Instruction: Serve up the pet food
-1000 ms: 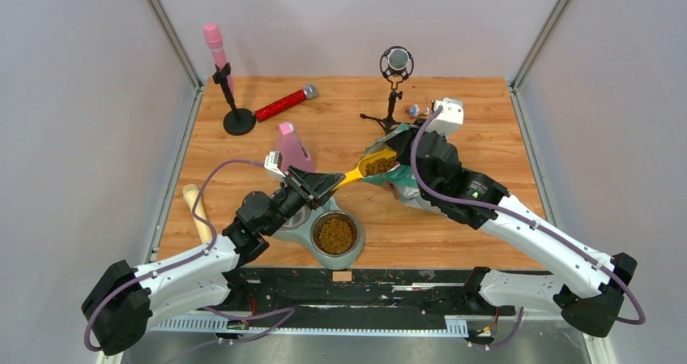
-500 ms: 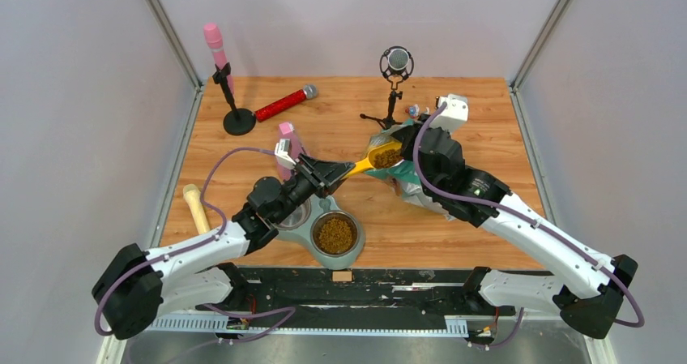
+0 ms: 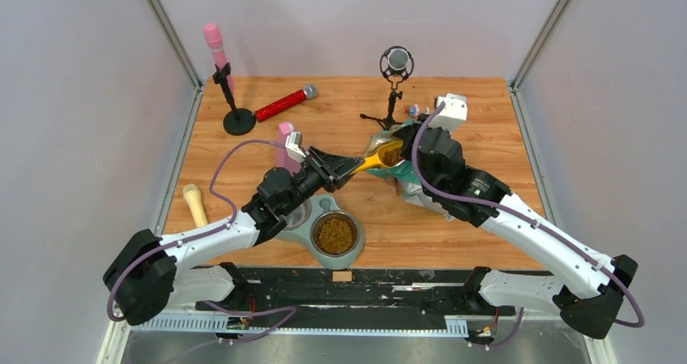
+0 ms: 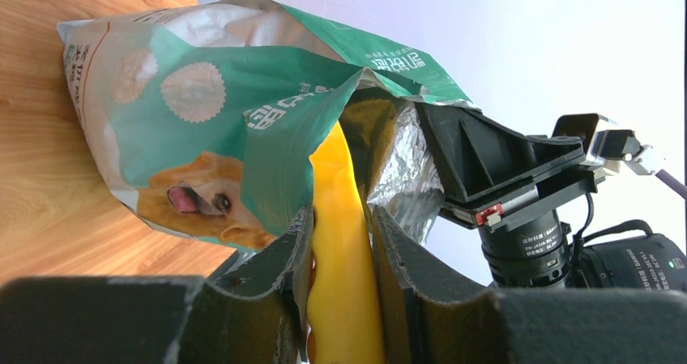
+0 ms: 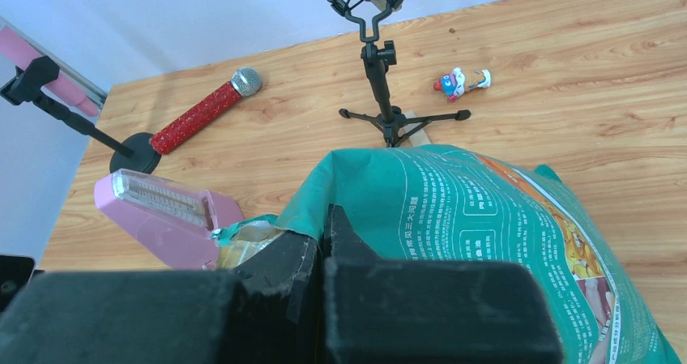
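Pet food already fills the feeder's right bowl; its left bowl, half hidden under the arm, looks unfilled. The left claw clenches the yellow scoop, which sits loaded at the mouth of the bag. The right claw pinches the bag's lip, so at least one more serving seems left.

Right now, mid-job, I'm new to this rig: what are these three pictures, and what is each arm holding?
The machine is two robot arms, a left arm and a right arm, bolted at the table's near edge. The top picture looks down from behind them; the other two come from a camera on each wrist, showing that arm's own fingers. The left gripper is shut on a yellow scoop, its head at the mouth of the pet food bag; the right gripper pinches the bag's edge. Near the arms sits a double bowl, one side full of kibble. A red microphone and a toy lie behind.
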Action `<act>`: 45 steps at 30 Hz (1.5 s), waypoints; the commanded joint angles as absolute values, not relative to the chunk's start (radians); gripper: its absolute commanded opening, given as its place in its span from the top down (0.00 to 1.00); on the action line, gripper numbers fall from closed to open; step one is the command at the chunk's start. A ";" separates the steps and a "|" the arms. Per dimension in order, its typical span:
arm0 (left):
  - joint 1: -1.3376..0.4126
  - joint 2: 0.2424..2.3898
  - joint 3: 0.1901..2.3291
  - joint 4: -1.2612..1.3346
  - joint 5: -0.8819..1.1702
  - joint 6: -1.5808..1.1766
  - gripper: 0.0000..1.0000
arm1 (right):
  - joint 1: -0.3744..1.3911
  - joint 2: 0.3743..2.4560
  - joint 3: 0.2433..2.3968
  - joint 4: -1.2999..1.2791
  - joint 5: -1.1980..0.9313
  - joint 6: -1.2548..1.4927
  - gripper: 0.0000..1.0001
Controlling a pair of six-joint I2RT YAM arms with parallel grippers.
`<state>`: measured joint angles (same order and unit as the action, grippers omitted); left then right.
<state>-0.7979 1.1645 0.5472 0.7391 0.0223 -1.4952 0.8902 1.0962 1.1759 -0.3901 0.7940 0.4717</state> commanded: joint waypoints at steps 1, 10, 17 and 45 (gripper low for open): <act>-0.795 1.103 0.673 0.977 0.003 -1.496 1.00 | 0.904 1.080 1.215 -0.301 0.753 0.464 1.00; -0.795 1.059 0.694 0.936 0.003 -1.488 1.00 | 0.904 1.065 1.211 -0.300 0.756 0.466 1.00; -0.795 1.060 0.716 0.930 0.003 -1.492 1.00 | 0.904 1.069 1.215 -0.301 0.749 0.462 1.00; -0.795 0.949 0.746 0.615 -0.119 -1.370 1.00 | 0.905 1.020 1.144 -0.326 0.468 0.134 1.00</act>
<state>-0.7998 1.0264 0.6979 0.4404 -0.0540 -1.3445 0.8917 1.0424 1.1210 -0.3805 0.5301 0.1833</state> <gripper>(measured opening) 0.348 0.015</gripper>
